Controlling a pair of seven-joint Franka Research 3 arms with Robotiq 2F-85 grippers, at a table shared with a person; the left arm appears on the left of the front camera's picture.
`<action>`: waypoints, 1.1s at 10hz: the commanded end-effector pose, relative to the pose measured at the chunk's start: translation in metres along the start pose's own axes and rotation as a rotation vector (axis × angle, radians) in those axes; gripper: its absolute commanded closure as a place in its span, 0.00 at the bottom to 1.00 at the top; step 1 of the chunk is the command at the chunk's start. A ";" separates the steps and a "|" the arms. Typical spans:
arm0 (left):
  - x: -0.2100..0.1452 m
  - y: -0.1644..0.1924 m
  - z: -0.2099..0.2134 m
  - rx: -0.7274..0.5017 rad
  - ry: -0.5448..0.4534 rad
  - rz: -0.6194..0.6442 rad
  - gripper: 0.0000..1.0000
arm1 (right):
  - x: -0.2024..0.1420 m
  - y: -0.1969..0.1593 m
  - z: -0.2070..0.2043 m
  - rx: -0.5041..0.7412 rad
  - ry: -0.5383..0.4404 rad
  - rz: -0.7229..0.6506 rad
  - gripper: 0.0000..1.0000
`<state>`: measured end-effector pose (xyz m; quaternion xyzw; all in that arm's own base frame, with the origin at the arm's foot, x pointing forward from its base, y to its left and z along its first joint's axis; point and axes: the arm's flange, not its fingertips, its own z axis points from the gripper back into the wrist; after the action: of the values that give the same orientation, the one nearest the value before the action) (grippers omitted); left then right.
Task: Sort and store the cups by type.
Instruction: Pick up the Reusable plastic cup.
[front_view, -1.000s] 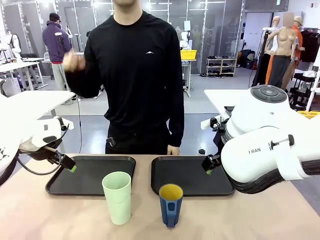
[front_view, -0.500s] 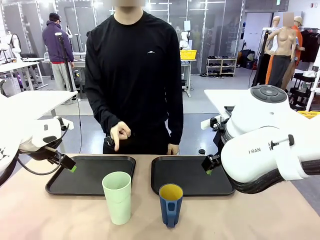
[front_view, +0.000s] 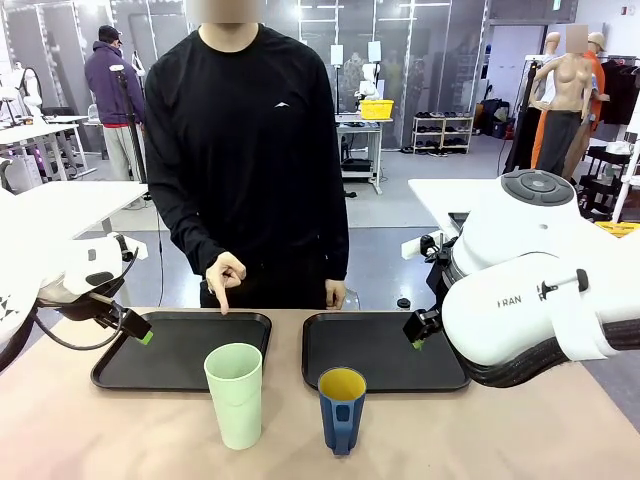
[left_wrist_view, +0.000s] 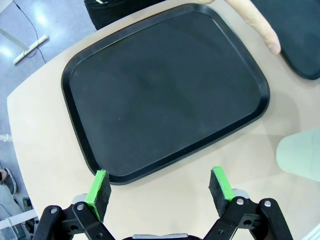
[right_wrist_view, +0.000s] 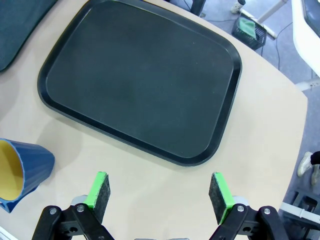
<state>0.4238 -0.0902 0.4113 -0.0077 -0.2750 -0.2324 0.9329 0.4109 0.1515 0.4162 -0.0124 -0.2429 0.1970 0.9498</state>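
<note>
A tall pale mint-green plastic tumbler (front_view: 234, 395) stands upright on the tan table (front_view: 120, 430). Near it on the right, not touching, a shorter dark blue cup (front_view: 341, 410) with a yellow inside stands upright, its handle apparently facing the camera.

- Tumbler (front_view: 234, 395): plastic, matt, smooth.
- Blue cup (front_view: 341, 415): plastic, ribbed wall, slight sheen.
- Left tray (front_view: 170, 350), right tray (front_view: 385, 350): plastic, matt.
- Worktop (front_view: 100, 430): smooth, matt.

Two trays on a table, nothing fancy

A flat black plastic tray with rounded corners (front_view: 180, 352) and its matching twin (front_view: 385, 352) sit side by side, not touching, on the beige tabletop (front_view: 90, 430). A person in a black long-sleeved shirt (front_view: 250, 150) stands just behind them.
</note>
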 end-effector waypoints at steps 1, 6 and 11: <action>0.000 0.001 0.000 0.000 0.001 0.003 0.00 | 0.000 0.000 0.000 0.000 -0.001 0.001 0.00; 0.000 0.001 0.000 0.000 0.001 0.003 0.00 | 0.000 0.000 0.000 0.000 -0.001 0.001 0.00; 0.000 0.001 0.000 0.000 0.001 0.003 0.00 | 0.000 0.000 0.000 0.000 -0.001 0.001 0.00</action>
<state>0.4238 -0.0902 0.4113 -0.0077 -0.2750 -0.2324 0.9329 0.4109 0.1515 0.4162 -0.0124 -0.2429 0.1970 0.9498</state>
